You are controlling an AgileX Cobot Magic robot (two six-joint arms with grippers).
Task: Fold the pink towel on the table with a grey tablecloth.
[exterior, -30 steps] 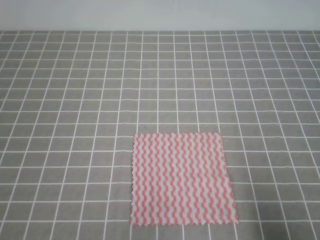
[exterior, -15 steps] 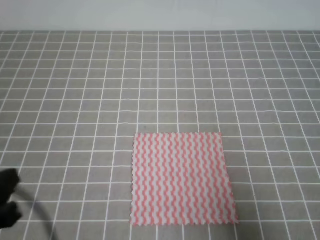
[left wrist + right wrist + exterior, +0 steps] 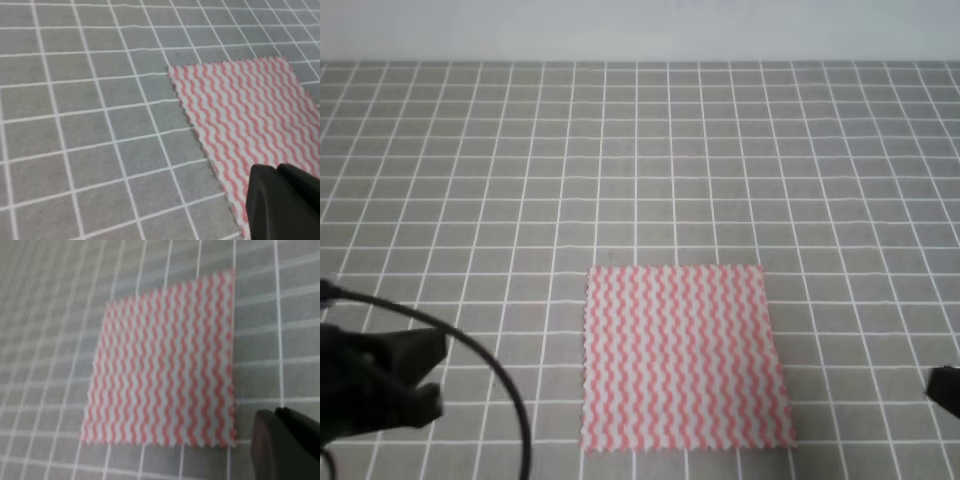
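I see the pink towel (image 3: pixel 685 357) flat, unfolded on the table with a grey tablecloth (image 3: pixel 640 170). The left gripper (image 3: pixel 425 375) and right gripper (image 3: pixel 945 385) flank the towel, ready to take opposite edges; I cannot tell either jaw opening.

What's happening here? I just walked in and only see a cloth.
A two-armed robot is setting up to fold the pink towel, which lies flat and unfolded on the grey gridded tablecloth. The left end effector sits left of it, the right end effector barely shows at the right edge. Neither touches it.
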